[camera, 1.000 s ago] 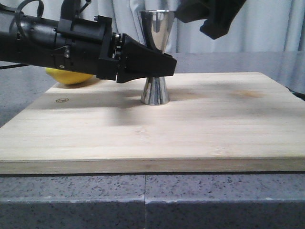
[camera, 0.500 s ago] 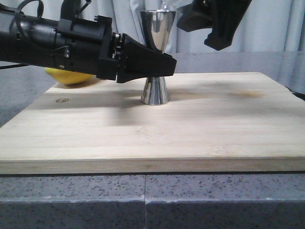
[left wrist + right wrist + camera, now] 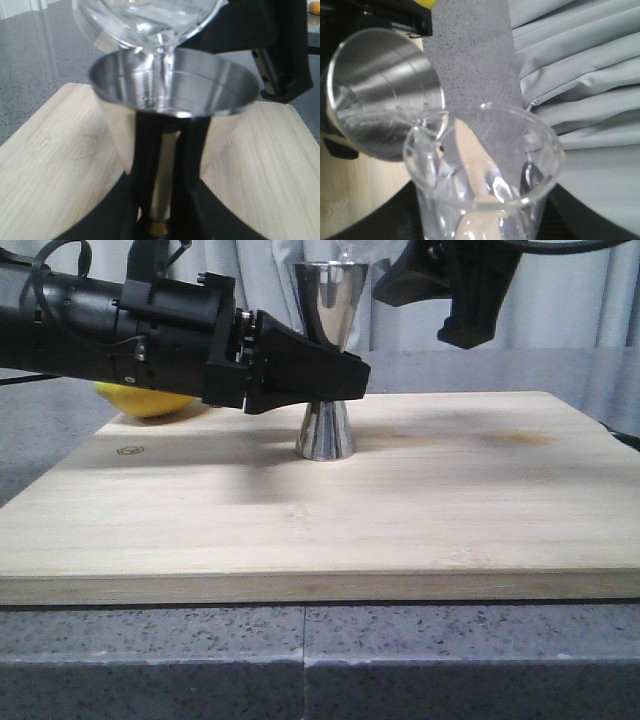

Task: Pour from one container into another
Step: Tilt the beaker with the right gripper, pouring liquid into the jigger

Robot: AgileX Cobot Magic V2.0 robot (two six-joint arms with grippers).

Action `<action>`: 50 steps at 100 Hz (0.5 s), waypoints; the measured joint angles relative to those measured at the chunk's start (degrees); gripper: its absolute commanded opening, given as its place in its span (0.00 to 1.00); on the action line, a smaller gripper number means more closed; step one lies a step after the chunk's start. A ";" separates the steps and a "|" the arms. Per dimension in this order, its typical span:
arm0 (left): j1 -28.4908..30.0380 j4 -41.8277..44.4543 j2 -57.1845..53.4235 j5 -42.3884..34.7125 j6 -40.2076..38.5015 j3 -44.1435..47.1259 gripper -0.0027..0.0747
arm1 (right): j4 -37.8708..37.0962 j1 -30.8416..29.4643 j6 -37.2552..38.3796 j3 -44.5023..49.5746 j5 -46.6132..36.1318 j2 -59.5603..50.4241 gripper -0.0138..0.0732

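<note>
The steel jigger (image 3: 327, 310) stands upright on the wooden board (image 3: 420, 510). My left gripper (image 3: 345, 375) is shut on its narrow waist; in the left wrist view both black fingers (image 3: 145, 165) clamp the stem above the gold band (image 3: 159, 229). Held tilted above the jigger's open cup (image 3: 200, 85), the clear glass beaker (image 3: 145, 20) sends a thin clear stream (image 3: 162, 55) from its lip into the cup. My right gripper (image 3: 480, 220) is shut on the beaker (image 3: 480, 165), with the jigger (image 3: 380, 100) just beyond its lip. In the front view that gripper (image 3: 460, 280) hangs high right of the jigger.
A yellow lemon (image 3: 145, 402) lies behind my left arm at the board's far left corner. The board rests on a speckled grey counter (image 3: 300, 660). Grey curtains (image 3: 580, 75) hang behind.
My right gripper has turned slightly, keeping the beaker's lip over the jigger's cup. The left gripper and jigger have not moved.
</note>
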 measured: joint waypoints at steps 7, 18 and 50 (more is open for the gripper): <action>0.00 0.00 0.00 0.00 0.00 0.00 0.01 | -0.10 0.00 0.00 -0.51 0.00 0.00 0.45; 0.00 0.00 0.00 0.00 0.00 0.00 0.01 | -0.64 0.00 0.00 -1.49 0.00 0.00 0.45; 0.00 0.00 0.00 0.00 0.00 0.00 0.01 | -4.93 0.00 0.00 -1.73 -0.41 0.00 0.45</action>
